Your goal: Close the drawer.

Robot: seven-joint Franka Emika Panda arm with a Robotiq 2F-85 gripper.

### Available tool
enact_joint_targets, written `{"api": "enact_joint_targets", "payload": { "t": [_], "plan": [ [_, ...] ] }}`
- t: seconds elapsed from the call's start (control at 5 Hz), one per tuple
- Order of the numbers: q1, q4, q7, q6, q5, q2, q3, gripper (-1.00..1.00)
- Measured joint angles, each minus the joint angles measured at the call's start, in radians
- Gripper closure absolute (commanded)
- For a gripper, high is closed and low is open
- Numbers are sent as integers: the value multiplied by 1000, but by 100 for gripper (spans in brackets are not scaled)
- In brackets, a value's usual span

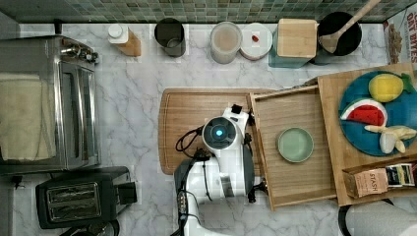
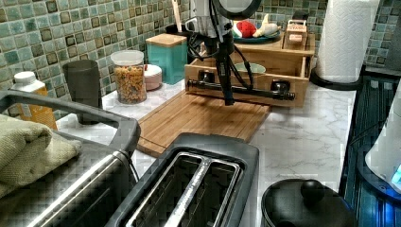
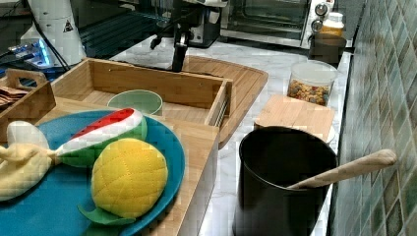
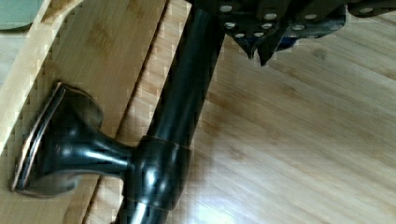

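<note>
Top view first, reading from its left: the cutting board (image 1: pixel 196 118) lies flat on the marble counter (image 1: pixel 128 118), then comes my arm above the board's right end, then the drawer (image 1: pixel 295 179), pulled well out from under the wooden top (image 1: pixel 332 123) that carries the blue plate (image 1: pixel 408 123). A green bowl (image 1: pixel 295 144) sits inside the drawer, so I judge a smooth, level push is wanted.

My gripper (image 2: pixel 229 97) hangs just in front of the black handle (image 2: pixel 241 89), fingertips pointing down at the board; they are all but together. I judge I am placed here to press the drawer front inward.

The drawer's open end faces the top view's left, and it must travel toward the top view's right. Its handle's long axis runs crosswise to that travel, parallel to the drawer front.
</note>
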Motion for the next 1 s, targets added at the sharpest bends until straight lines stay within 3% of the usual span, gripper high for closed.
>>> {"api": "enact_joint_targets", "payload": {
  "t": [0.8, 1.0],
  "plan": [
    [-77, 111, -269, -9, 69, 76, -163, 100],
    [-117, 193, -357, -10, 150, 148, -202, 100]
  ]
}}
